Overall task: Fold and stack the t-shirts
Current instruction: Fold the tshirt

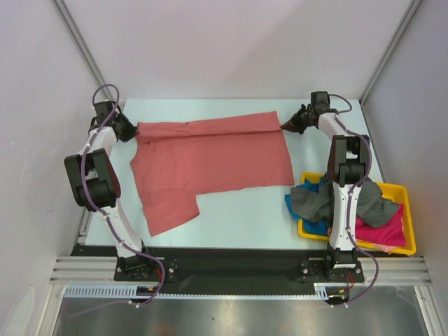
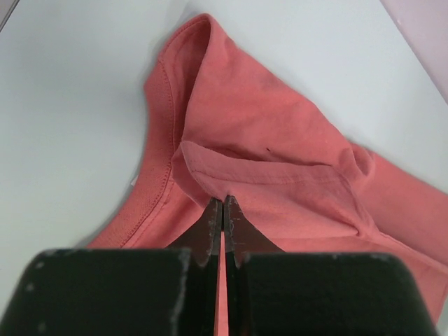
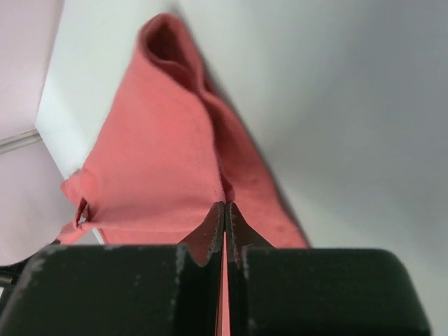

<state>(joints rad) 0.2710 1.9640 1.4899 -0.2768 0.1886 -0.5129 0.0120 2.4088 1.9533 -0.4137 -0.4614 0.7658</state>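
Note:
A salmon-red t-shirt (image 1: 210, 164) lies spread on the table, its far edge folded over along the back. My left gripper (image 1: 133, 131) is shut on the shirt's far left end, near the collar; the left wrist view shows a fold of salmon-red cloth (image 2: 266, 140) pinched between the jaws at my gripper (image 2: 222, 204). My right gripper (image 1: 287, 124) is shut on the shirt's far right corner; the right wrist view shows the cloth (image 3: 161, 154) nipped at my gripper (image 3: 224, 206). Dark grey (image 1: 315, 199), bright blue (image 1: 292, 208) and magenta-pink (image 1: 385, 227) t-shirts lie heaped in the tray.
A yellow plastic tray (image 1: 408, 203) stands at the near right, beside the right arm, with cloth spilling over its left side. White walls and metal frame posts close in the table at the back and sides.

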